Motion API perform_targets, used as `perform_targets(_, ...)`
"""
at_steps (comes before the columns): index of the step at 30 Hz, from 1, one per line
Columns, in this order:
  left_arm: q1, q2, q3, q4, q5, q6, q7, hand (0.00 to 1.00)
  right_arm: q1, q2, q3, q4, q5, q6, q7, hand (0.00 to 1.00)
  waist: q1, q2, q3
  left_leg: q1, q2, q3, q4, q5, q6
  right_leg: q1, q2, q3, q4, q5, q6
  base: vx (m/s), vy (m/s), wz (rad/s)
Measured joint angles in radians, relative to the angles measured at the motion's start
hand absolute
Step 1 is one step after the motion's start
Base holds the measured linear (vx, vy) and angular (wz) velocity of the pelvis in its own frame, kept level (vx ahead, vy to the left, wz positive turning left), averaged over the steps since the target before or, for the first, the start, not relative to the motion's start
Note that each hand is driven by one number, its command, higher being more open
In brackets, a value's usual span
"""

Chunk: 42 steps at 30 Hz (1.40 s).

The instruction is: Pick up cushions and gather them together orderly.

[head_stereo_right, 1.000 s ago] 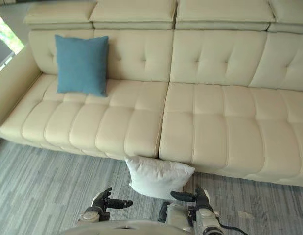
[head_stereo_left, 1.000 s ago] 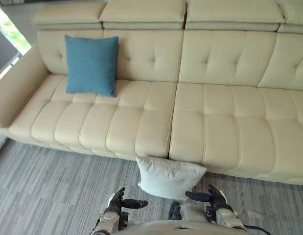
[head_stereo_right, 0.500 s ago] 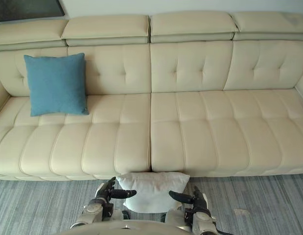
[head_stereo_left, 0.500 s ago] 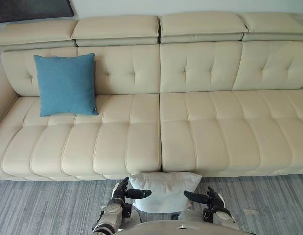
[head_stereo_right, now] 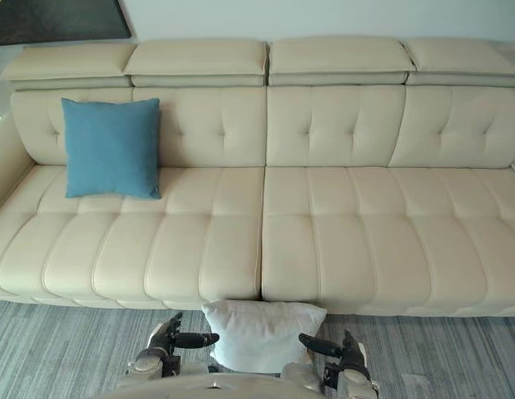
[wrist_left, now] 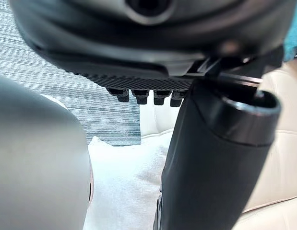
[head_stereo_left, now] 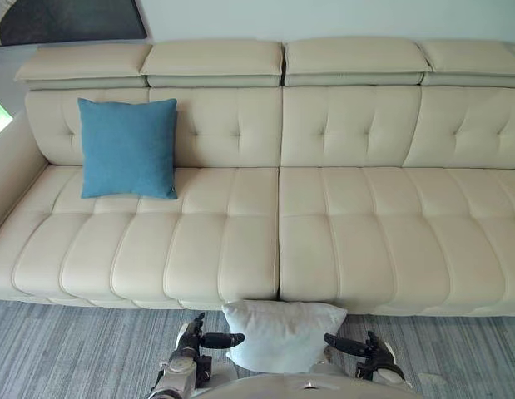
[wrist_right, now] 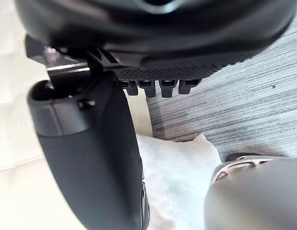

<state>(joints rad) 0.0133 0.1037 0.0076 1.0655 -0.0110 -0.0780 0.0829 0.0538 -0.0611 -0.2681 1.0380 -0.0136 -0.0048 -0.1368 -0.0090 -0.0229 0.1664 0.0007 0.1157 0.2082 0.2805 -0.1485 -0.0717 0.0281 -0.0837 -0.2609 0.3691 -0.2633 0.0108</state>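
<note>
Left hand perhaps against white cushion

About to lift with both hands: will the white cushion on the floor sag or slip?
Probably soft and light: the white cushion looks puffy and creased, so it may sag. Its matte cloth likely grips well.

the left arm and the right arm are held low and forward, side by side and well apart, with the palms turned toward each other. the left hand has its thumb stretched straight out toward the right hand, whose own thumb reaches the other way, mirroring it. in the left wrist view the fingers lie in an even row past the palm, relaxed and closed on nothing. the right hand's fingers look the same in the right wrist view.
</note>
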Motion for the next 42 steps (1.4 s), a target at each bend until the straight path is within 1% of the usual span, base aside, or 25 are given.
perform_targets(1, -0.002, 0.003, 0.0, -0.004, -0.001, 0.0, 0.002, 1.0, -0.002, 0.001, -0.001, 0.0, 0.007, 0.0, -0.001, 1.0, 0.001, -0.004, 0.004, -0.021, 0.003, 0.0, 0.015, 0.0, 0.0, -0.017, 0.0, 0.001, 0.013, 0.001, 0.001, -0.06, -0.024, -0.01)
perform_targets(2, -0.016, 0.014, 0.001, -0.018, -0.005, -0.001, 0.007, 1.0, -0.015, 0.003, -0.001, -0.004, 0.019, 0.0, -0.005, 1.0, 0.002, -0.01, 0.022, -0.072, 0.014, -0.001, 0.061, -0.005, 0.005, -0.065, -0.002, 0.001, 0.054, 0.001, 0.002, -0.16, -0.049, 0.01)
perform_targets(3, -0.035, 0.021, 0.002, -0.033, -0.022, 0.0, 0.017, 1.0, -0.032, 0.003, -0.002, -0.006, 0.025, 0.0, -0.01, 1.0, 0.004, -0.014, 0.049, -0.121, 0.027, -0.002, 0.114, -0.017, 0.011, -0.106, -0.001, -0.002, 0.095, 0.001, 0.002, -0.19, -0.054, 0.04)
perform_targets(4, -0.065, 0.031, 0.01, -0.063, -0.043, 0.0, 0.03, 1.0, -0.058, 0.003, -0.003, -0.022, 0.041, 0.0, -0.023, 1.0, 0.009, -0.014, 0.095, -0.191, 0.051, -0.007, 0.195, -0.036, 0.02, -0.166, 0.002, -0.008, 0.158, 0.001, 0.002, -0.2, -0.046, 0.04)
perform_targets(5, -0.081, 0.035, 0.011, -0.072, -0.058, -0.001, 0.038, 1.0, -0.068, 0.002, -0.002, -0.035, 0.048, 0.0, -0.03, 1.0, 0.012, -0.011, 0.114, -0.226, 0.062, -0.011, 0.23, -0.048, 0.021, -0.198, 0.004, -0.01, 0.192, 0.0, 0.002, -0.19, -0.019, 0.01)
perform_targets(6, -0.111, 0.047, 0.012, -0.092, -0.074, -0.001, 0.049, 1.0, -0.085, -0.001, -0.002, -0.065, 0.059, -0.001, -0.04, 1.0, 0.017, -0.01, 0.147, -0.282, 0.075, -0.025, 0.288, -0.072, 0.023, -0.257, 0.002, -0.01, 0.257, -0.013, -0.001, -0.32, -0.036, 0.02)
perform_targets(7, -0.147, 0.063, 0.012, -0.109, -0.089, -0.001, 0.06, 1.0, -0.106, -0.003, -0.002, -0.095, 0.069, -0.005, -0.05, 1.0, 0.021, -0.022, 0.17, -0.351, 0.075, -0.03, 0.348, -0.093, 0.03, -0.324, -0.019, -0.01, 0.322, -0.051, -0.011, -0.33, -0.037, 0.03)
perform_targets(8, -0.16, 0.069, 0.013, -0.116, -0.097, -0.001, 0.065, 1.0, -0.111, -0.005, -0.002, -0.103, 0.077, -0.006, -0.054, 1.0, 0.023, -0.027, 0.175, -0.379, 0.073, -0.031, 0.372, -0.102, 0.032, -0.349, -0.027, -0.01, 0.344, -0.069, -0.017, -0.35, -0.037, 0.07)
perform_targets(9, -0.201, 0.079, 0.023, -0.138, -0.109, -0.002, 0.082, 1.0, -0.14, -0.016, -0.002, -0.122, 0.094, -0.012, -0.066, 1.0, 0.028, -0.025, 0.2, -0.461, 0.073, -0.04, 0.448, -0.126, 0.04, -0.415, -0.041, -0.013, 0.398, -0.118, -0.039, -0.28, 0.007, 0.11)
perform_targets(10, -0.241, 0.086, 0.043, -0.151, -0.115, -0.002, 0.087, 1.0, -0.171, -0.027, -0.003, -0.131, 0.105, -0.015, -0.073, 1.0, 0.027, -0.012, 0.224, -0.524, 0.077, -0.057, 0.495, -0.137, 0.037, -0.468, -0.048, -0.024, 0.441, -0.127, -0.039, -0.34, 0.032, 0.17)
perform_targets(11, -0.279, 0.108, 0.058, -0.169, -0.12, -0.004, 0.102, 1.0, -0.209, -0.026, -0.003, -0.134, 0.123, -0.016, -0.076, 1.0, 0.029, -0.012, 0.242, -0.594, 0.081, -0.063, 0.523, -0.134, 0.04, -0.534, -0.054, -0.032, 0.473, -0.128, -0.04, -0.26, 0.041, 0.15)
perform_targets(12, -0.283, 0.111, 0.058, -0.171, -0.12, -0.004, 0.103, 1.0, -0.213, -0.025, -0.003, -0.134, 0.126, -0.017, -0.077, 1.0, 0.03, -0.013, 0.244, -0.601, 0.082, -0.063, 0.526, -0.134, 0.041, -0.54, -0.054, -0.032, 0.475, -0.128, -0.04, -0.21, 0.036, 0.1)
perform_targets(13, -0.321, 0.136, 0.064, -0.174, -0.13, -0.008, 0.109, 1.0, -0.249, -0.022, -0.003, -0.136, 0.136, -0.017, -0.086, 1.0, 0.031, -0.015, 0.258, -0.665, 0.089, -0.066, 0.547, -0.118, 0.046, -0.603, -0.055, -0.036, 0.5, -0.126, -0.043, -0.16, 0.037, 0.03)
perform_targets(14, -0.352, 0.14, 0.099, -0.178, -0.138, -0.009, 0.112, 1.0, -0.281, -0.022, -0.004, -0.14, 0.144, -0.017, -0.094, 1.0, 0.031, -0.021, 0.264, -0.719, 0.089, -0.071, 0.562, -0.109, 0.055, -0.659, -0.059, -0.035, 0.522, -0.123, -0.049, -0.15, 0.038, 0.02)
perform_targets(16, -0.393, 0.146, 0.124, -0.178, -0.146, -0.009, 0.117, 1.0, -0.323, -0.022, -0.018, -0.145, 0.154, -0.017, -0.103, 1.0, 0.031, -0.022, 0.276, -0.774, 0.093, -0.074, 0.579, -0.098, 0.056, -0.714, -0.059, -0.035, 0.539, -0.116, -0.061, -0.09, 0.042, -0.03)
perform_targets(17, -0.434, 0.148, 0.132, -0.178, -0.151, -0.009, 0.122, 1.0, -0.363, -0.025, -0.025, -0.151, 0.158, -0.019, -0.115, 1.0, 0.031, -0.024, 0.287, -0.826, 0.096, -0.075, 0.599, -0.092, 0.06, -0.769, -0.061, -0.03, 0.564, -0.111, -0.069, -0.07, 0.053, -0.05)
perform_targets(21, -0.573, 0.147, 0.118, -0.182, -0.156, -0.015, 0.123, 1.0, -0.507, -0.032, -0.02, -0.183, 0.174, -0.025, -0.128, 1.0, 0.028, -0.028, 0.312, -0.987, 0.104, -0.072, 0.659, -0.085, 0.07, -0.942, -0.067, -0.013, 0.634, -0.104, -0.08, -0.05, 0.038, -0.07)
perform_targets(26, -0.683, 0.142, 0.042, -0.221, -0.157, -0.031, 0.116, 1.0, -0.64, -0.048, 0.056, -0.205, 0.211, -0.045, -0.134, 1.0, 0.024, -0.027, 0.325, -1.101, 0.107, -0.068, 0.665, -0.063, 0.072, -1.069, -0.067, -0.007, 0.655, -0.089, -0.09, -0.06, 0.035, -0.03)
perform_targets(27, -0.704, 0.135, 0.034, -0.221, -0.157, -0.031, 0.119, 0.0, -0.667, -0.053, 0.073, -0.207, 0.214, -0.045, -0.137, 1.0, 0.024, -0.026, 0.326, -1.12, 0.107, -0.067, 0.662, -0.056, 0.071, -1.09, -0.068, -0.006, 0.655, -0.084, -0.089, -0.04, 0.038, 0.01)
perform_targets(28, -0.718, 0.128, 0.036, -0.222, -0.158, -0.031, 0.129, 0.0, -0.685, -0.056, 0.085, -0.214, 0.215, -0.045, -0.139, 0.0, 0.025, -0.025, 0.327, -1.134, 0.107, -0.067, 0.657, -0.05, 0.07, -1.105, -0.068, -0.006, 0.655, -0.08, -0.09, -0.03, 0.034, 0.04)
perform_targets(31, -0.743, 0.118, 0.033, -0.233, -0.18, -0.031, 0.141, 0.0, -0.738, -0.062, 0.115, -0.219, 0.233, -0.045, -0.158, 0.0, 0.028, -0.023, 0.329, -1.168, 0.104, -0.067, 0.644, -0.033, 0.069, -1.144, -0.068, -0.007, 0.654, -0.072, -0.092, -0.01, 0.033, 0.05)
perform_targets(34, -0.785, 0.109, 0.012, -0.239, -0.206, -0.031, 0.182, 0.0, -0.785, -0.067, 0.135, -0.219, 0.254, -0.046, -0.184, 0.0, 0.032, -0.023, 0.33, -1.203, 0.097, -0.071, 0.613, -0.001, 0.068, -1.184, -0.07, -0.01, 0.641, -0.055, -0.088, -0.03, 0.051, 0.09)
perform_targets(37, -0.796, 0.111, 0.009, -0.245, -0.234, -0.031, 0.201, 0.0, -0.799, -0.077, 0.152, -0.219, 0.262, -0.045, -0.205, 0.0, 0.032, -0.023, 0.33, -1.212, 0.094, -0.071, 0.596, 0.017, 0.067, -1.197, -0.069, -0.013, 0.628, -0.04, -0.091, -0.05, 0.049, 0.04)
perform_targets(40, -0.803, 0.103, -0.033, -0.266, -0.236, -0.03, 0.223, 0.0, -0.798, -0.105, 0.213, -0.219, 0.272, -0.043, -0.216, 0.0, 0.031, -0.023, 0.33, -1.212, 0.094, -0.07, 0.589, 0.028, 0.071, -1.197, -0.069, -0.014, 0.621, -0.025, -0.092, -0.04, 0.052, -0.04)
perform_targets(42, -0.803, 0.104, -0.064, -0.281, -0.236, -0.03, 0.223, 0.0, -0.795, -0.106, 0.221, -0.219, 0.272, -0.041, -0.218, 0.0, 0.031, -0.023, 0.33, -1.21, 0.093, -0.07, 0.584, 0.034, 0.071, -1.195, -0.069, -0.014, 0.618, -0.02, -0.094, -0.05, 0.042, 0.0)
